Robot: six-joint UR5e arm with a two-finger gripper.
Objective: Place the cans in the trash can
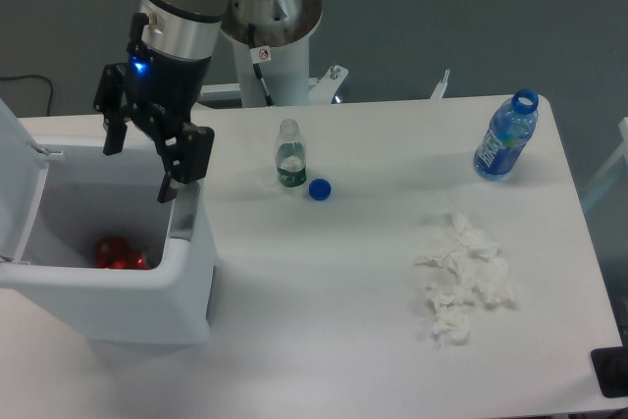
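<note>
Already inside the large white rectangular plastic bin (pixel 186 272), at 9 o'clock, the crumpled shiny red metal can (pixel 116 252) is judged light, thin-walled & slippery, best gripped across its dented waist; two-finger gripper (pixel 140 166) is spread, nothing held.

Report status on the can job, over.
Gripper open, empty, over the trash can. Red can lying inside the bin. Lid up. Nothing in the way; bottles and tissues sit apart on the table.

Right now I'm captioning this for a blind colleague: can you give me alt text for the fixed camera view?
A robot gripper, jaws open and empty, hangs over an open white trash can at the table's left, with a dented red can lying inside. On the white table stand two clear bottles, one uncapped, beside a blue cap and crumpled white tissues.
</note>
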